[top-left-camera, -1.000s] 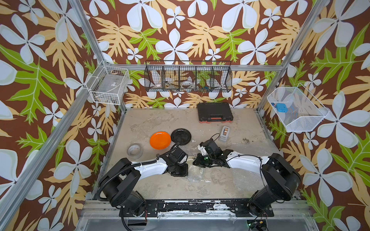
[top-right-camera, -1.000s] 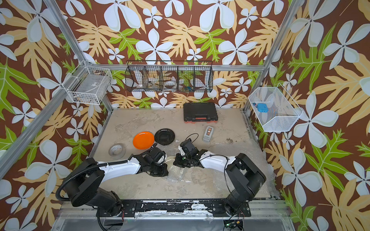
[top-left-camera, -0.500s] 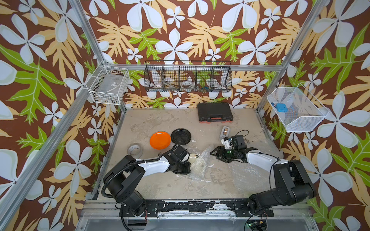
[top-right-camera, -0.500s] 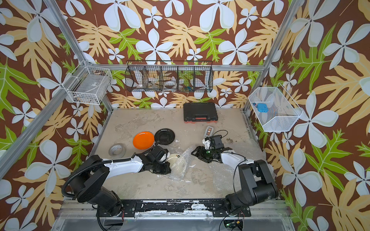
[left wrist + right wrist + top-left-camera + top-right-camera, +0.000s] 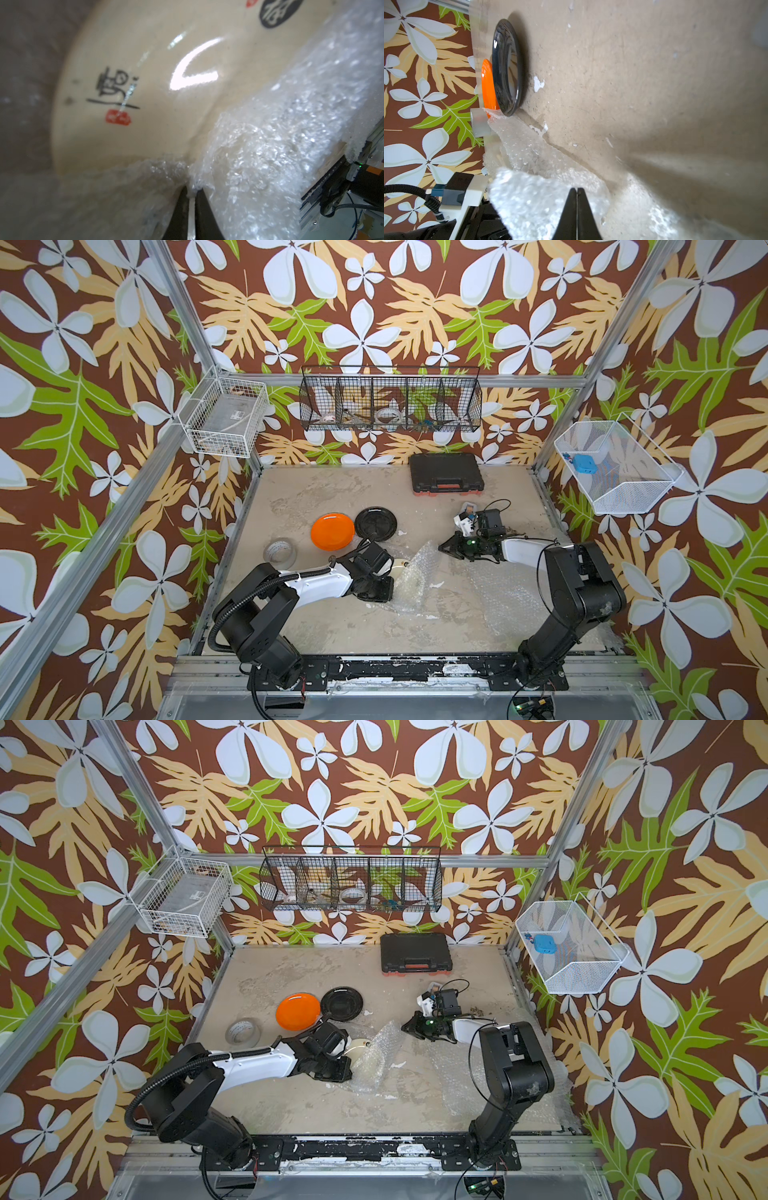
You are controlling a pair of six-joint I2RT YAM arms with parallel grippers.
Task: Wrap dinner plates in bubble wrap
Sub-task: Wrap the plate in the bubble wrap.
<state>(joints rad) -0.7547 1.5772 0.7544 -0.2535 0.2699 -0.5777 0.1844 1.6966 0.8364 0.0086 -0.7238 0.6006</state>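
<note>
i counted three plates and two sheets of bubble wrap on the table. the orange plate (image 5: pixel 332 531) and the black plate (image 5: pixel 375 522) lay bare, side by side, left of the table's middle. the cream plate (image 5: pixel 158 68) lay just in front of them, toward the front edge, partly covered by crinkled bubble wrap (image 5: pixel 417 572), with one stretch of rim showing. my left gripper (image 5: pixel 192 192) sat at that plate's rim on the side facing the table's left edge, clenched on a fold of the wrap. my right gripper (image 5: pixel 443 548) was pressed shut, jaws together, its tip just beside the wrap's corner on the side toward the right edge; i couldn't tell whether it touched. the second sheet (image 5: pixel 511 597) lay flat near the front right corner, under my right arm.
</note>
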